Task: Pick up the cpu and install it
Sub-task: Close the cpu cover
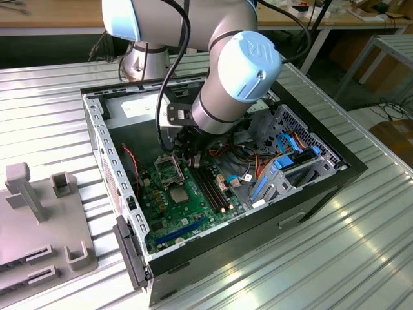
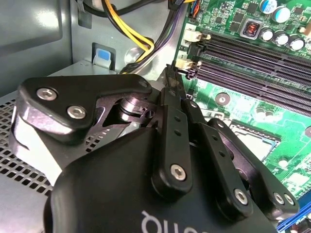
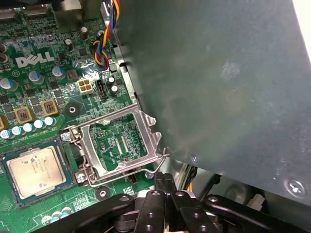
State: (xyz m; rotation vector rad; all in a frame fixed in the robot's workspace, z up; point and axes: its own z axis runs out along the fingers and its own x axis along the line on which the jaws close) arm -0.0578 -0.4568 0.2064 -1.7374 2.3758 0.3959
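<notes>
Silver-grey, the cpu lies flat in its socket on the green board (beside the raised metal frame). Inside the open computer case, the gripper hangs near that frame with its black fingers pressed together, holding nothing.

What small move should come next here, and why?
Probably shift the pincer across until it is over the cpu. The cpu lies untouched beside the open metal frame, while the shut pincer holds nothing and sits off to its side.
</notes>
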